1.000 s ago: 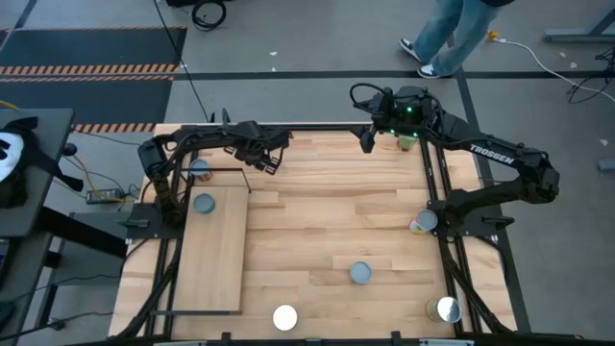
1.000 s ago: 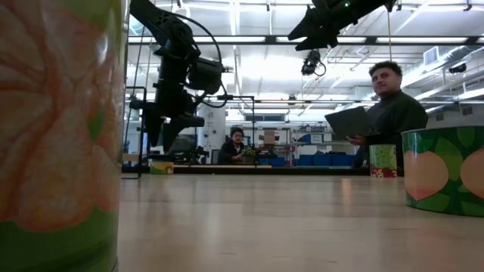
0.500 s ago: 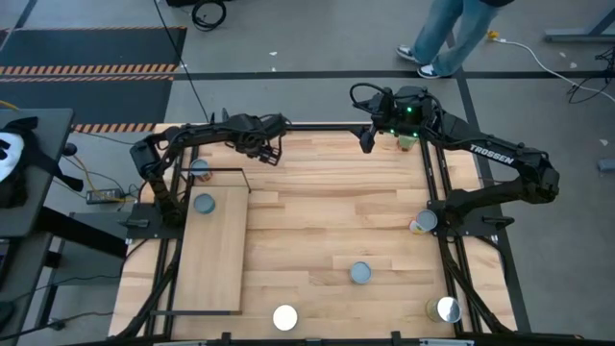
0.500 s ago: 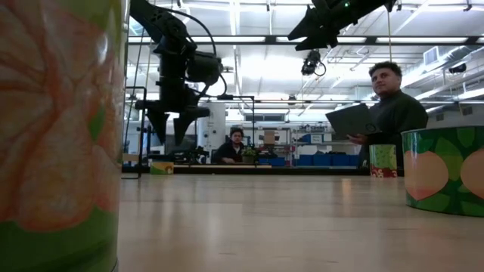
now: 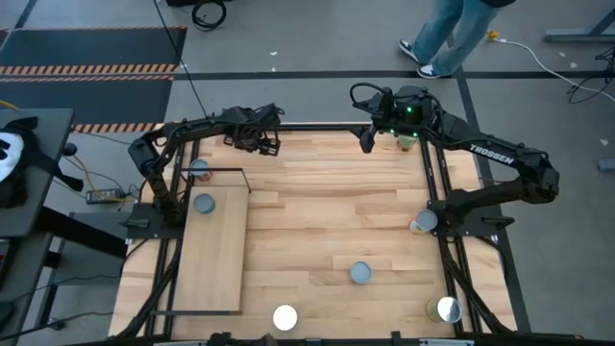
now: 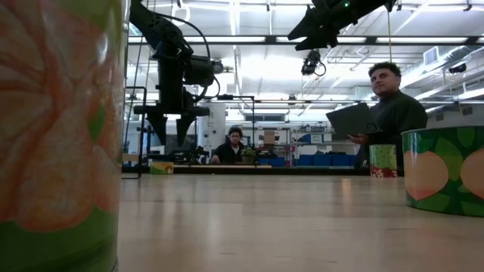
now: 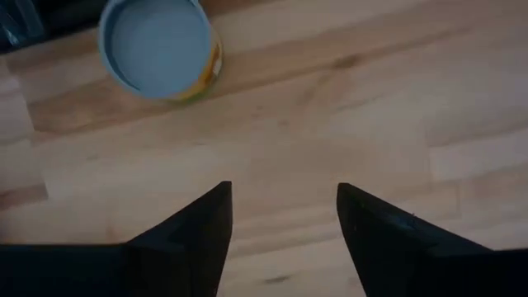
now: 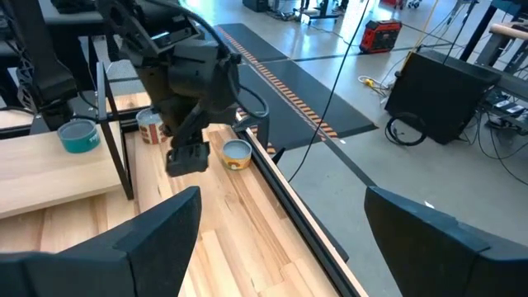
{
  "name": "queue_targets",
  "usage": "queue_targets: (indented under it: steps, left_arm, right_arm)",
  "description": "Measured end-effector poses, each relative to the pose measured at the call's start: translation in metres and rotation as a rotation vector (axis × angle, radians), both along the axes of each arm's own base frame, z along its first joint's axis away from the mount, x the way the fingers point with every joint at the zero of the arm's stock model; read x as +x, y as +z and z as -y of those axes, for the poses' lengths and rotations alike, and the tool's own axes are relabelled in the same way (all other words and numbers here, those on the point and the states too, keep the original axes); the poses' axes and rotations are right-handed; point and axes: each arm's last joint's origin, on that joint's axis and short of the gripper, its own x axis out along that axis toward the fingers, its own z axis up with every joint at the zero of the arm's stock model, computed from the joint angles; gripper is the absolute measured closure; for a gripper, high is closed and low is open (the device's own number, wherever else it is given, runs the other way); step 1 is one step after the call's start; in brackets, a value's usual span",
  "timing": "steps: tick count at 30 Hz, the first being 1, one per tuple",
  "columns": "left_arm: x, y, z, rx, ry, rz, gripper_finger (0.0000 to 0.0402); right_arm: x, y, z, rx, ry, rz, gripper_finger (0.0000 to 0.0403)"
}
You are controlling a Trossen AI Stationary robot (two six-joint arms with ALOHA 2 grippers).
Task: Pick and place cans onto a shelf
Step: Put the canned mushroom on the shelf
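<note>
left tool (image 5: 266, 142) hanging over far edge of worktop (image 5: 327, 226), fingers spread, gripping nothing. small can (image 7: 159, 48) sitting just ahead of it on wood. right tool (image 5: 366, 140) waiting at far edge, fingers spread. one can (image 5: 204, 203) resting on shelf (image 5: 213, 259); another can (image 5: 199, 169) beside shelf's far end; more cans (image 5: 359, 273) scattering across worktop.
</note>
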Motion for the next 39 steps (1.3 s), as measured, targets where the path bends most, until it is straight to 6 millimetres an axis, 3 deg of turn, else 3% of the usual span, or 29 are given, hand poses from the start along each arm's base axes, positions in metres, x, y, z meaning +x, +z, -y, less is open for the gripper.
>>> queue_targets:
  steps: [7, 11, 17, 24, 28, 39]
  left_arm:
    - [0.011, -0.007, -0.001, 0.069, 0.018, 0.009, 0.0147]
    - [0.012, -0.019, -0.006, 0.158, 0.040, -0.085, 0.0156]
    - [0.019, -0.015, -0.009, 0.332, 0.066, -0.106, 0.0175]
    - [0.014, -0.033, -0.025, 0.304, 0.122, -0.131, 0.0199]
    - [0.018, -0.034, -0.030, 0.349, 0.138, -0.091, 0.0211]
    - [0.003, -0.039, -0.049, 0.218, 0.237, 0.006, 0.0230]
  right_arm:
    - [0.000, 0.000, 0.000, 0.000, 0.001, 0.000, 0.0055]
    - [0.000, 0.000, 0.000, 0.000, 0.001, 0.000, 0.0055]
    - [0.000, 0.000, 0.000, 0.000, 0.001, 0.000, 0.0055]
    - [0.000, 0.000, 0.000, 0.000, 0.001, 0.000, 0.0055]
    - [0.000, 0.000, 0.000, 0.000, 0.001, 0.000, 0.0055]
    - [0.000, 0.000, 0.000, 0.000, 0.001, 0.000, 0.0055]
